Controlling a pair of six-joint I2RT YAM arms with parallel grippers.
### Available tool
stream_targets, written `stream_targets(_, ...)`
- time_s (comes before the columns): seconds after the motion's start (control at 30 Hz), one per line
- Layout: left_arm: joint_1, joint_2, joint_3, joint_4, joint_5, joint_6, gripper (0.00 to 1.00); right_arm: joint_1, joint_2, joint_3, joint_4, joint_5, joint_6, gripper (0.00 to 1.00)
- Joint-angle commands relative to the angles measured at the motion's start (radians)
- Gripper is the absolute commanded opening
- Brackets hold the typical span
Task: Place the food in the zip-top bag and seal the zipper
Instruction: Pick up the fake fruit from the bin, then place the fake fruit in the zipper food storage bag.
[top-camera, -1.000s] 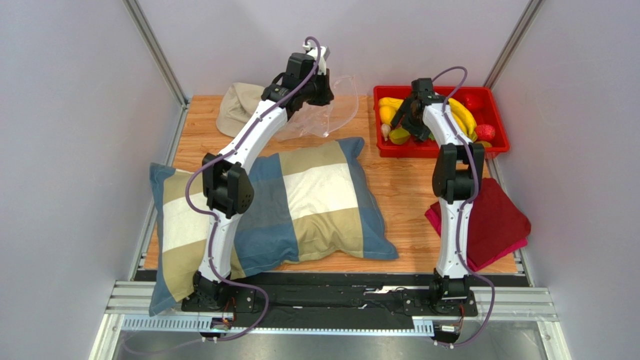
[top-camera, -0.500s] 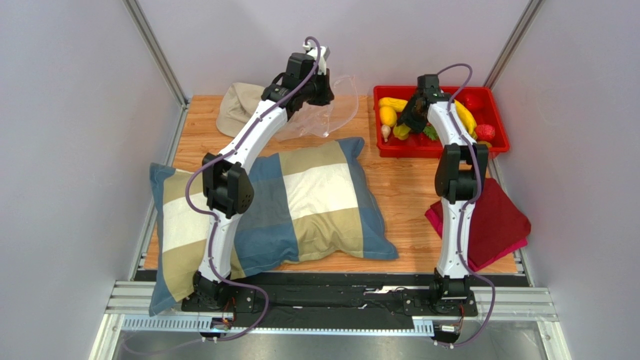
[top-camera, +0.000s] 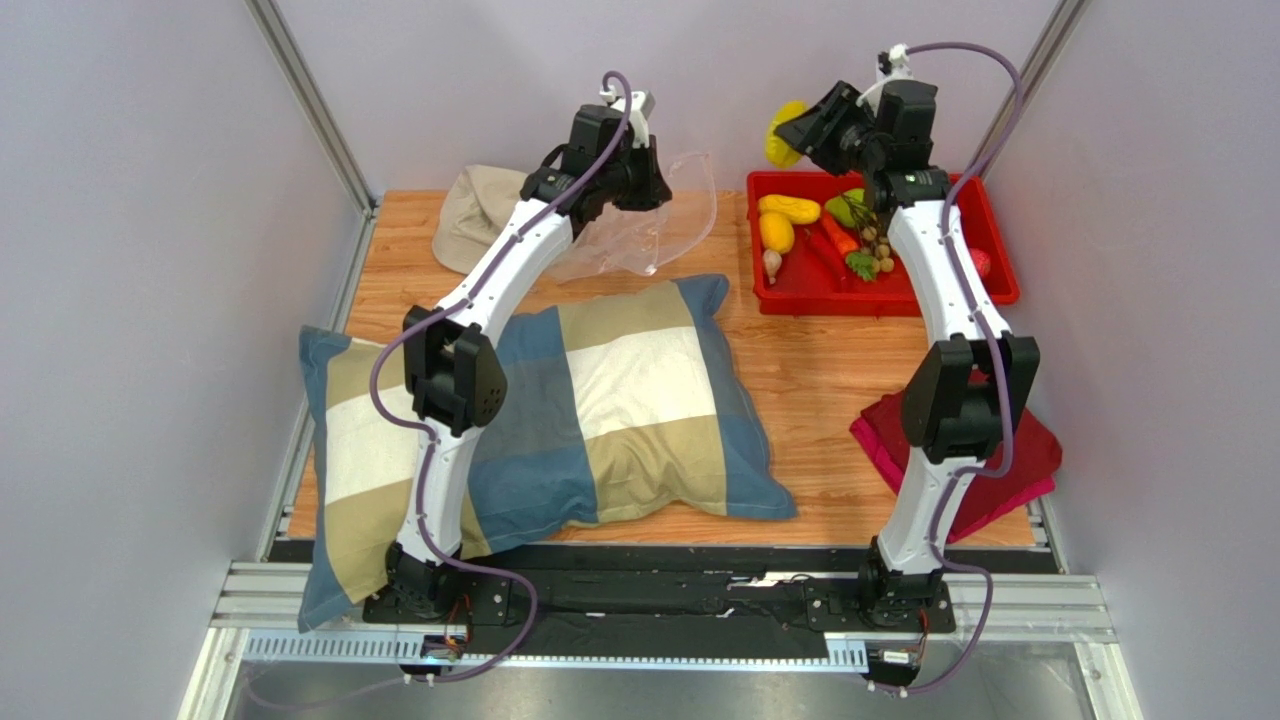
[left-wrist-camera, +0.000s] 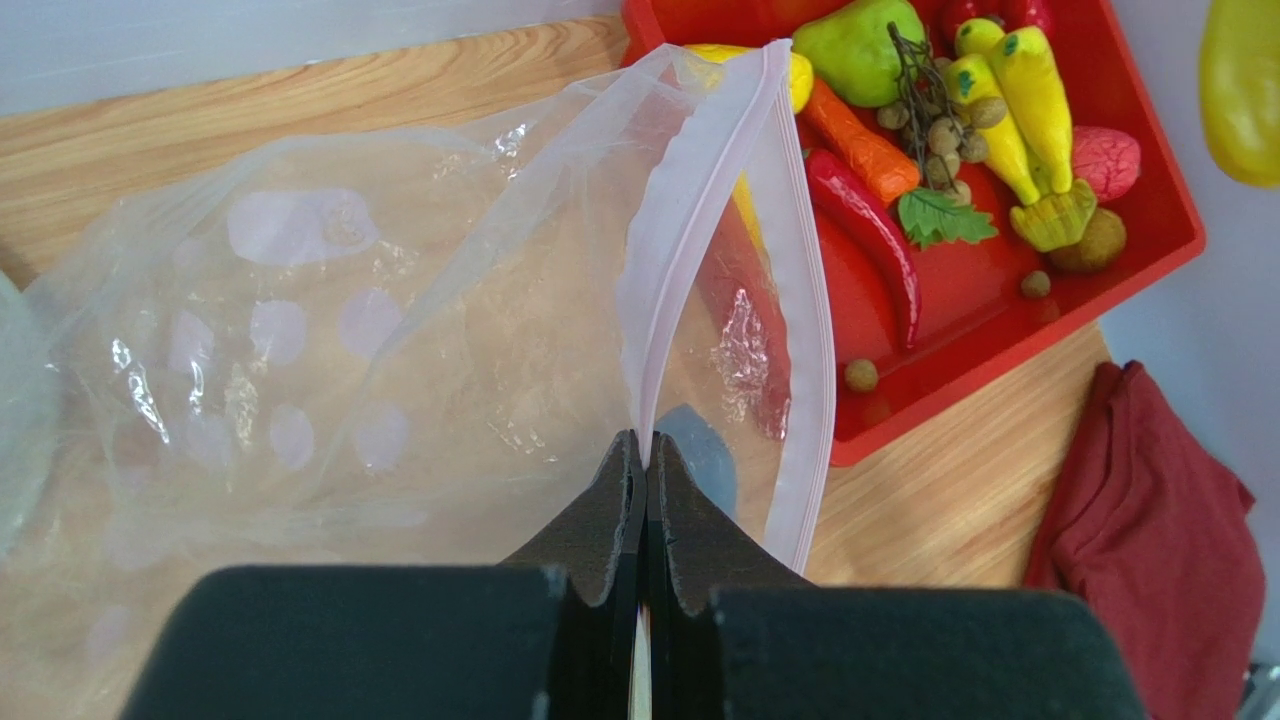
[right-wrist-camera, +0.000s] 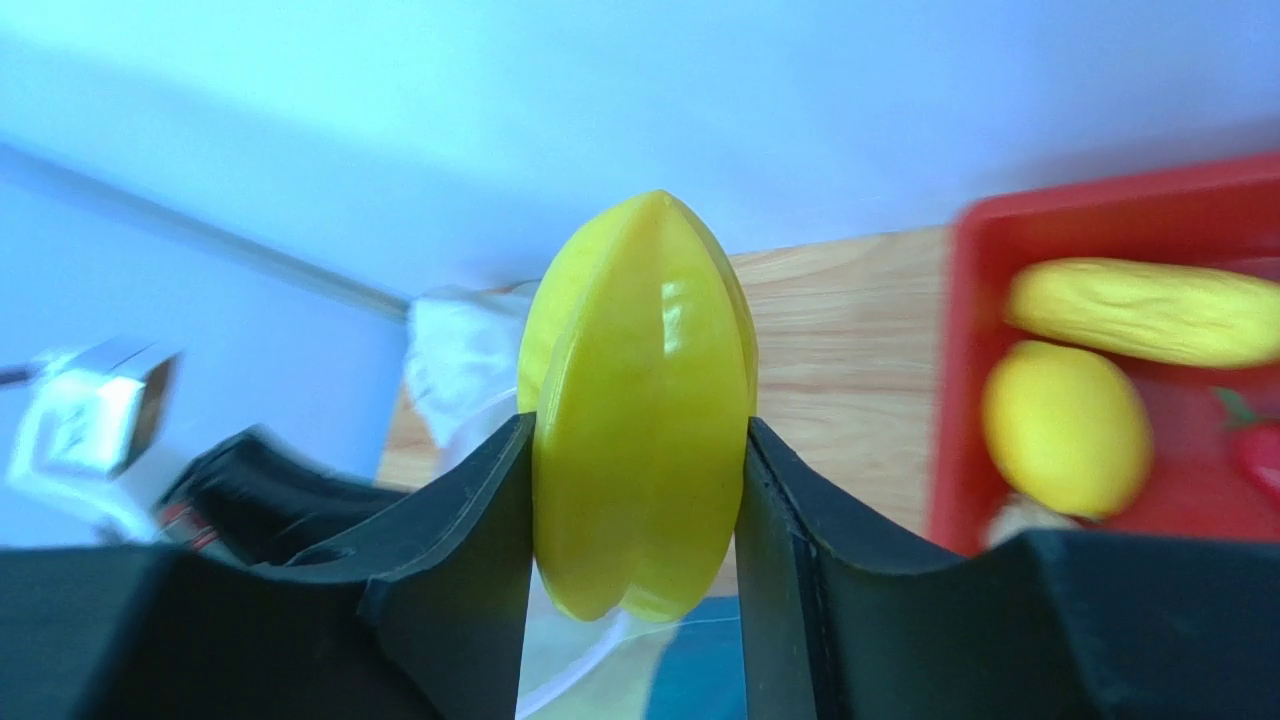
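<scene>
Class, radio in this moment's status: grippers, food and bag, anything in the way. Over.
Left gripper shut on zipper, zip-top bag mouth open. Right gripper shut on yellow fruit, held high off red tray. Nothing seen blocking the bag mouth.

You have a ridged yellow fruit clamped in the right pincer, held high in the air. The crinkly clear zip-top bag gapes open, and the left pincer pinches its pink zipper. Carrot, red chili and bananas lie in the red tray.
</scene>
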Motion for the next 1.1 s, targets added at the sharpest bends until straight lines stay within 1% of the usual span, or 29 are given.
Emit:
stream_targets(0.0, 0.009, -0.070, 0.037, 0.012, 0.048, -0.064, 0.00, 0.080, -0.063, -0.068, 0.187, -0.083, 0.025, 0.00)
stream_targets(0.13, 0.018, -0.075, 0.059, 0.012, 0.061, -0.095, 0.00, 0.146, -0.041, -0.071, 0.186, -0.086, 0.021, 0.00)
stream_targets(0.33, 0.043, -0.073, 0.057, 0.042, 0.103, -0.164, 0.00, 0.210, 0.022, -0.048, 0.193, -0.068, -0.008, 0.00)
stream_targets(0.53, 0.071, -0.088, 0.036, 0.111, 0.175, -0.247, 0.00, 0.255, 0.060, -0.053, 0.143, 0.038, -0.110, 0.00)
stream_targets(0.57, 0.074, -0.088, 0.033, 0.119, 0.186, -0.264, 0.00, 0.258, 0.060, -0.059, 0.135, 0.082, -0.123, 0.00)
stream_targets(0.63, 0.083, -0.090, 0.031, 0.139, 0.198, -0.278, 0.00, 0.265, 0.063, -0.065, 0.132, 0.124, -0.154, 0.00)
stream_targets(0.73, 0.087, -0.082, 0.030, 0.176, 0.235, -0.310, 0.00, 0.269, 0.081, -0.045, 0.120, 0.127, -0.189, 0.00)
stream_targets(0.77, 0.087, -0.078, 0.028, 0.182, 0.255, -0.330, 0.00, 0.272, 0.089, -0.022, 0.108, 0.111, -0.206, 0.02)
stream_targets(0.8, 0.089, -0.078, 0.025, 0.193, 0.264, -0.342, 0.00, 0.276, 0.097, -0.002, 0.091, 0.104, -0.225, 0.17)
stream_targets(0.87, 0.091, -0.076, 0.004, 0.234, 0.294, -0.379, 0.00, 0.282, 0.118, 0.059, 0.031, 0.068, -0.274, 0.33)
stream_targets(0.9, 0.092, -0.075, 0.002, 0.237, 0.296, -0.388, 0.00, 0.285, 0.121, 0.074, 0.010, 0.057, -0.288, 0.51)
stream_targets(0.97, 0.098, -0.076, -0.004, 0.246, 0.292, -0.406, 0.00, 0.284, 0.120, 0.108, -0.045, 0.028, -0.344, 0.71)
stream_targets(1.0, 0.101, -0.076, -0.006, 0.251, 0.290, -0.411, 0.00, 0.281, 0.114, 0.110, -0.055, 0.025, -0.366, 0.83)
stream_targets(1.07, 0.112, -0.078, -0.009, 0.246, 0.276, -0.410, 0.00, 0.267, 0.088, 0.102, -0.057, -0.006, -0.394, 0.90)
